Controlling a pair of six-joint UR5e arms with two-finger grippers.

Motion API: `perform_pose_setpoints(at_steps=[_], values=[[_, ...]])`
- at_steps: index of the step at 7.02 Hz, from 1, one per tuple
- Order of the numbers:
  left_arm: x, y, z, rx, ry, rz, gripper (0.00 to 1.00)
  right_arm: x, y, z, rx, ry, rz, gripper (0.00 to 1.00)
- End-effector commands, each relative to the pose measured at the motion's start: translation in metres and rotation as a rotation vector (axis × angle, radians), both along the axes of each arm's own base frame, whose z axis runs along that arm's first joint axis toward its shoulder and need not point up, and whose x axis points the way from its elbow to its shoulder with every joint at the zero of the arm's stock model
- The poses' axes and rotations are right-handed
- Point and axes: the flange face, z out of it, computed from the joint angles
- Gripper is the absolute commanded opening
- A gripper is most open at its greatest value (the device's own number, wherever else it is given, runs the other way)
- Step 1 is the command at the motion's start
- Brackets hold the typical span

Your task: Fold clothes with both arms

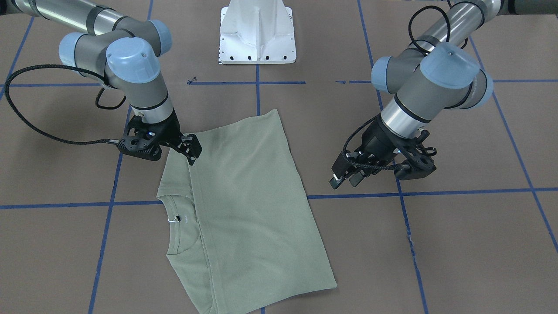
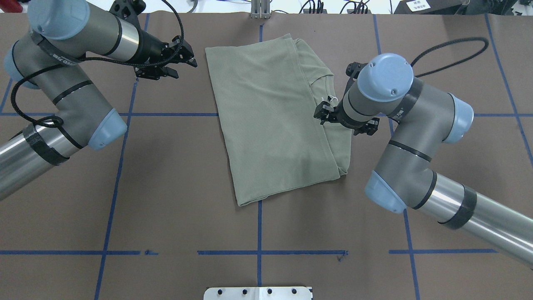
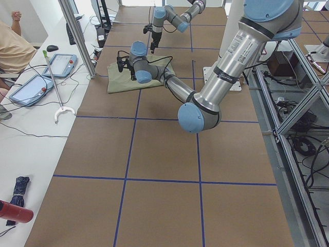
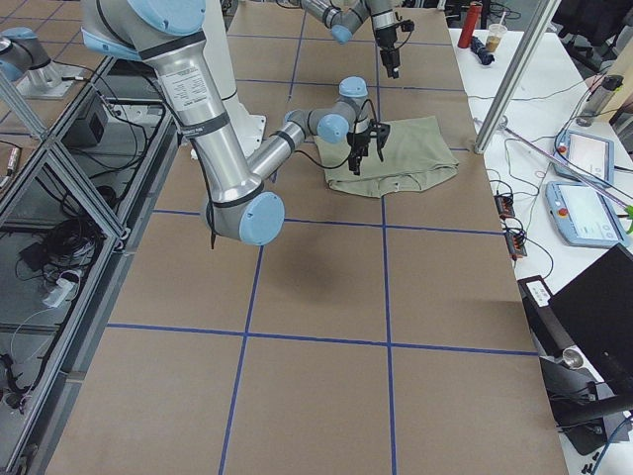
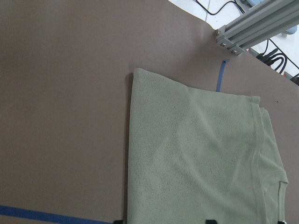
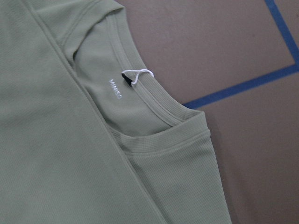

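The pale sage-green shirt [image 1: 253, 196] lies flat on the brown table, folded lengthwise into a long panel, and it also shows in the overhead view [image 2: 270, 116]. Its ribbed collar [image 6: 154, 100] and white hang tag [image 6: 135, 74] show at one side. My right gripper [image 1: 192, 157] hangs just above the shirt's shoulder edge beside the collar; its jaws look open and hold no cloth. My left gripper [image 1: 345, 181] is open and empty, off the shirt's other long edge with bare table between; the overhead view shows it too [image 2: 185, 68].
The white pedestal base [image 1: 257, 35] stands at the robot's side of the table. Blue tape lines [image 1: 436, 192] cross the brown surface. An aluminium post [image 5: 243, 32] stands at the far edge. A side bench with tablets [image 3: 31, 87] and an operator [image 3: 13, 49] lies beyond.
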Motion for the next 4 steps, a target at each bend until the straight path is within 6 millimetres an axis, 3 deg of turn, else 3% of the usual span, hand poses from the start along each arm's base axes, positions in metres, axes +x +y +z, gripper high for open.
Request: perform_pose_setpoints(at_steps=[1, 4], values=[[-0.0021, 0.0036, -0.0033, 0.018, 0.005, -0.005, 0.66, -0.0159, 0.0182, 0.0530, -0.152, -0.139, 0.192, 1.00], [-0.0003, 0.0048, -0.0033, 0.020, 0.005, -0.001, 0.65, -0.0187, 0.0248, 0.0474, -0.229, -0.177, 0.251, 1.00]])
